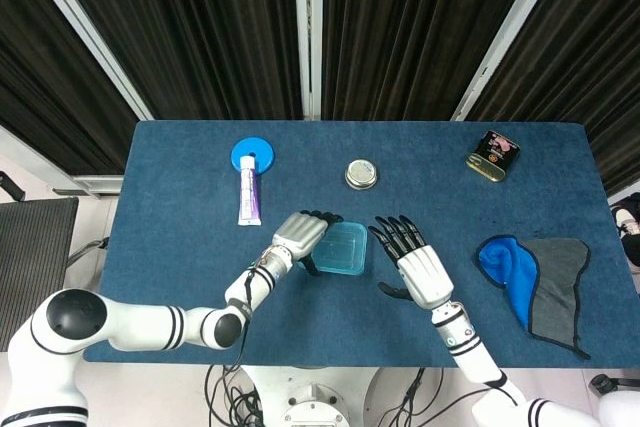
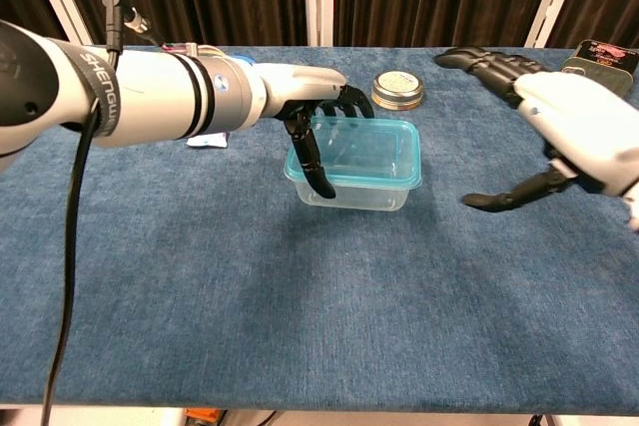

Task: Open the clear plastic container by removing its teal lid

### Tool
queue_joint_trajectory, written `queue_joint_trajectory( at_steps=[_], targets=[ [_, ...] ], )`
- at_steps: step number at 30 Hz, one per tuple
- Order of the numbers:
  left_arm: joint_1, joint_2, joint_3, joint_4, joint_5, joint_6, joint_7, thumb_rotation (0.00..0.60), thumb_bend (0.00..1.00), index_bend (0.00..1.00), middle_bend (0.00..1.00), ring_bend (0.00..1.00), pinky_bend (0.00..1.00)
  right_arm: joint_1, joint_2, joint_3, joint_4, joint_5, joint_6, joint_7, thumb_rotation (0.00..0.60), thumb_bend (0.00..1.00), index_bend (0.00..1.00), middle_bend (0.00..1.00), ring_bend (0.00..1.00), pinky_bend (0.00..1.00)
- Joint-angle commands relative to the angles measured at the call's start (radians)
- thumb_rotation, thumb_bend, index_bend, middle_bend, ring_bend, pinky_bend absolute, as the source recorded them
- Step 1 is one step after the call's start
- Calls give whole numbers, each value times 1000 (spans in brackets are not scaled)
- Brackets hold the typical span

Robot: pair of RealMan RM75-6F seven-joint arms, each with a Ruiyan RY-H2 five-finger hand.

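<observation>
We found the clear plastic container [image 2: 357, 169] standing near the middle of the blue table [image 2: 300, 326], a little toward the front edge, with its teal lid [image 1: 340, 248] seated flat on top. The left hand [image 2: 318, 112] was against the container's left end: its dark fingers [image 2: 312, 152] curled down over the lid's left rim and along the side wall, so we took it to be gripping that end of the box, though how firmly it pressed we could not tell. The right hand [image 1: 418, 267] hung just beside the container's right side, apart from it, with its fingers spread and nothing in its grasp; in the chest view its thumb [image 2: 509, 197] reached toward the box without touching. Nothing lay between that hand and the lid. Behind the container, closer to the far edge, we noted a small round tin [image 1: 361, 174], near but clear of the box. Further left lay a toothpaste tube [image 1: 249, 194], its cap end resting against a blue round disc [image 1: 253, 156]. At the far right corner sat a flat gold can [image 1: 492, 156] with a dark printed top, well apart from everything else. Near the table's right edge, beyond the right hand, a blue and grey cloth [image 1: 535, 279] lay crumpled on the surface. Dark vertical blinds [image 1: 400, 27] hung behind the table.
</observation>
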Motion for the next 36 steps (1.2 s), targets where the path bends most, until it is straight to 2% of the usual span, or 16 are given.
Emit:
queue_joint_trajectory(
  at_steps=[1, 12, 36],
  targets=[
    [3, 0, 1, -2, 4, 4, -2, 600, 0, 180, 215, 146, 219, 25, -43, 13, 46, 5, 6, 18, 572, 26, 0, 0, 0, 0],
    [11, 2, 3, -16, 16, 13, -1, 600, 0, 173, 204, 145, 219, 65, -111, 17, 127, 26, 1, 59, 577, 26, 0, 0, 0, 0],
    [7, -5, 2, -17, 1, 20, 19, 600, 0, 167, 204, 145, 220, 99, -118, -14, 139, 44, -16, 90, 579, 26, 0, 0, 0, 0]
  ],
)
